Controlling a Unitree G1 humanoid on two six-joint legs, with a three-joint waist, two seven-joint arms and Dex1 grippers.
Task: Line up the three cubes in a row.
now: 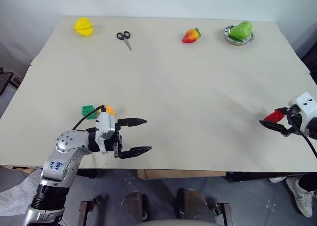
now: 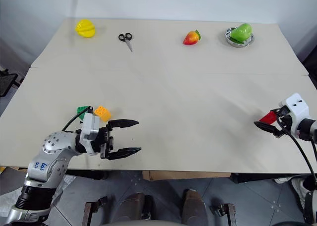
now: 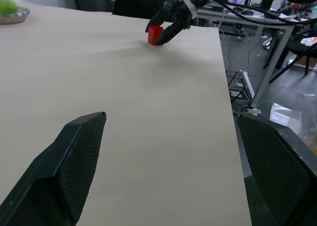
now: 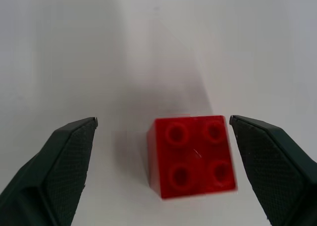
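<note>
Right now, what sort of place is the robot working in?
Likely a lab or workshop: a paper-covered table with toy fruit such as a strawberry, scissors, and desks with cables behind.

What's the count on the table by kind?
Cubes: 3 – red cube, green cube, orange-yellow cube
Toy fruit/veg: 3 – yellow, red-orange, green
Scissors: 1
Metal dish: 1
Total: 8

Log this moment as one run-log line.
right gripper: open, straddling red cube | left gripper: open, idle | green cube, orange cube: together near left arm
</note>
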